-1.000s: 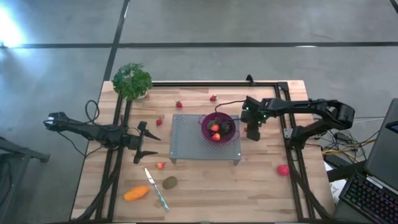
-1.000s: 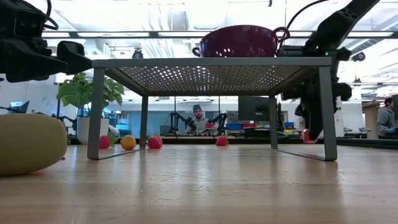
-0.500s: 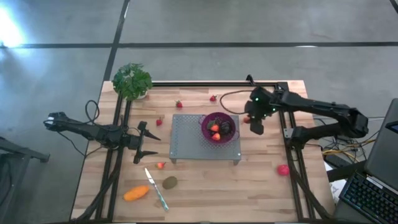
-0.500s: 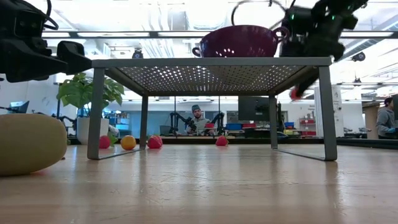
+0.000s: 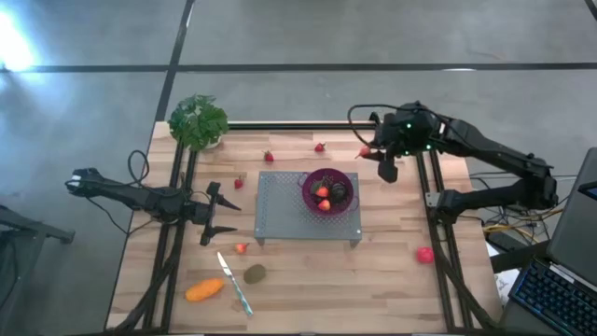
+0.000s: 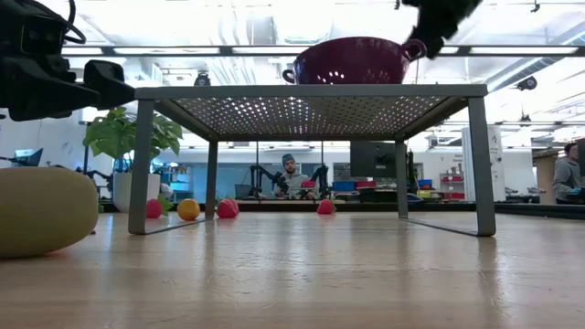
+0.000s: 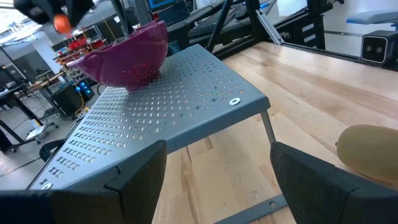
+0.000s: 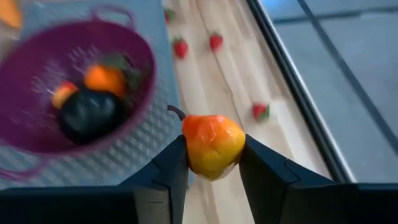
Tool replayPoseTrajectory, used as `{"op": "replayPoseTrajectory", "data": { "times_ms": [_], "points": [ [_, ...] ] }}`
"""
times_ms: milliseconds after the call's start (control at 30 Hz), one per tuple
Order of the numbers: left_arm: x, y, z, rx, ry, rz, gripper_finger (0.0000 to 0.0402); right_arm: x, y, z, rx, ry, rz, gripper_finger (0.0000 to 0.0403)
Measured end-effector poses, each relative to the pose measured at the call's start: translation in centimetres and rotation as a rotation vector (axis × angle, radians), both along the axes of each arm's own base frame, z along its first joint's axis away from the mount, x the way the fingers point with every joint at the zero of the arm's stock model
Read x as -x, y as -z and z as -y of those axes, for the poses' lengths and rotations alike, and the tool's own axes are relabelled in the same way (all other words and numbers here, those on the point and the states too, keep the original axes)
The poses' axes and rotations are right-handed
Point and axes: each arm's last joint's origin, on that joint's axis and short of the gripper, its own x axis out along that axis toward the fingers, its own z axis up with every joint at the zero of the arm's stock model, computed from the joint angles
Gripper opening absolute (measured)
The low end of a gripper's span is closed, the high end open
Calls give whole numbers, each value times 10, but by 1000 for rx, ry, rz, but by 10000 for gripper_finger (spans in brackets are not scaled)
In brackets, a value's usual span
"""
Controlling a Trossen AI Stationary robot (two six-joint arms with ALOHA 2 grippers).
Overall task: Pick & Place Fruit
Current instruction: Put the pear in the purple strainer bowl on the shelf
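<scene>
Overhead, right gripper clamps orange-red fruit beside colander rim — left gripper open.

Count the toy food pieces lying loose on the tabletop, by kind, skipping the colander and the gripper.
Small red strawberries: 3
Small orange-red fruit: 1
Brown-green kiwi: 1
Elongated orange piece: 1
Pink-red ball: 1
Total: 7
</scene>
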Motion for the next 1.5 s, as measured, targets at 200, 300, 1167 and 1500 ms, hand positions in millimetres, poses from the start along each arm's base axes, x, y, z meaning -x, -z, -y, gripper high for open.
{"op": "replayPoseTrajectory", "data": {
  "times_ms": [200, 300, 1167, 1500],
  "points": [
    [0, 0, 0, 0, 0, 0, 291, -20, -15, -20, -47, -145, 75, 127],
    [0, 0, 0, 0, 0, 0, 291, -34, -11, -34, -63, -212, 73, 133],
    [0, 0, 0, 0, 0, 0, 291, -98, 42, -69, -108, -319, -160, 132],
    [0, 0, 0, 0, 0, 1, 291, -92, 34, -73, -134, -351, -131, 185]
  ]
}}
